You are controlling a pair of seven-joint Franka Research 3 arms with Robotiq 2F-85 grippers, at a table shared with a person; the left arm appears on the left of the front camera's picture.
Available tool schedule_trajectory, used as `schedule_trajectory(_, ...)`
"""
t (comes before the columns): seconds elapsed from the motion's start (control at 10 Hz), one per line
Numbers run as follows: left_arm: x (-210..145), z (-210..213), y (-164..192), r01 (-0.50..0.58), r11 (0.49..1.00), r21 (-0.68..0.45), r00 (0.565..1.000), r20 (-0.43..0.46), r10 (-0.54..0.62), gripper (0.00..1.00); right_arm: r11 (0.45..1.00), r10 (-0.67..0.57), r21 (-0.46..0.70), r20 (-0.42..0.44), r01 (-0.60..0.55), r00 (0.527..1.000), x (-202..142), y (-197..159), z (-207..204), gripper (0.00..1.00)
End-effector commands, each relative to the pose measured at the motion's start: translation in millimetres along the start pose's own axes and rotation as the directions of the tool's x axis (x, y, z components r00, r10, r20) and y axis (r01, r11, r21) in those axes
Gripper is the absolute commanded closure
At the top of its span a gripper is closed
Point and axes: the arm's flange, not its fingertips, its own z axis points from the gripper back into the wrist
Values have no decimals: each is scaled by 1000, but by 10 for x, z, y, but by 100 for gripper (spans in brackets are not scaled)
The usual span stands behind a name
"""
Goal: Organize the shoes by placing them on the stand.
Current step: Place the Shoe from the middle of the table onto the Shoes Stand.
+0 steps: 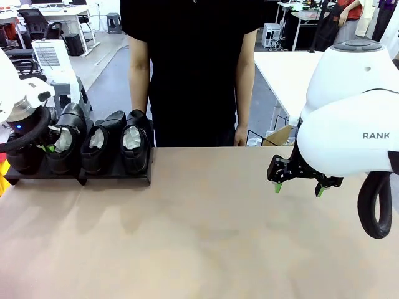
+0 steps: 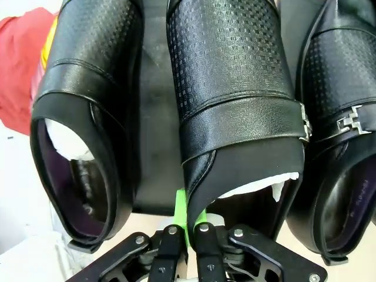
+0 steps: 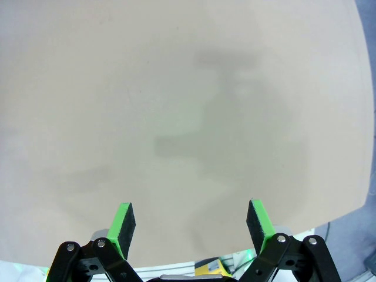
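Front view: the stand (image 1: 112,177) is seen at the far left of the tan tabletop (image 1: 206,237), with black shoes lined up on it. Two shoes (image 1: 121,146) sit side by side on its right section, white paper stuffed inside; a third shoe (image 1: 67,140) is tilted at the left section, where the left claw (image 1: 45,148) is partly hidden behind the wrist and cable. A person in black is stood behind the stand, arms down. The right claw (image 1: 298,187) is held above bare tabletop at the right, well apart from the stand, green pads spread.

Left wrist view: the left claw (image 2: 187,226) is clamped on the heel rim of the middle shoe (image 2: 235,106), one green pad visible against the leather. Another shoe (image 2: 88,117) is seen to one side and a buckled shoe (image 2: 341,117) to the other, all over the stand's dark surface (image 2: 155,147).

Right wrist view: the right claw (image 3: 191,226) is seen w/ fingers wide apart, nothing between them, over plain tabletop (image 3: 176,106).
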Motion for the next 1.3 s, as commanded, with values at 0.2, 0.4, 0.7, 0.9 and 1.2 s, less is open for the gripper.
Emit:
schedule_trajectory(0.2,51,21,-19,-11,999,46,999,39,10,53,1000,16,-2,2,-16,1000,28,-13,36,0)
schedule_trajectory(0.4,48,52,-21,-4,997,82,998,58,0,13,1000,16,-2,2,-16,1000,28,-13,36,0)
schedule_trajectory(0.7,29,184,-56,18,993,115,996,80,-27,0,1000,16,-2,2,-16,1000,28,-13,36,0)
schedule_trajectory(0.9,-30,383,-79,44,992,118,994,96,-55,0,1000,16,-2,2,-16,1000,28,-13,36,0)
schedule_trajectory(1.2,-120,656,-72,40,994,103,988,142,-55,0,1000,16,-2,2,-16,1000,28,-13,36,0)
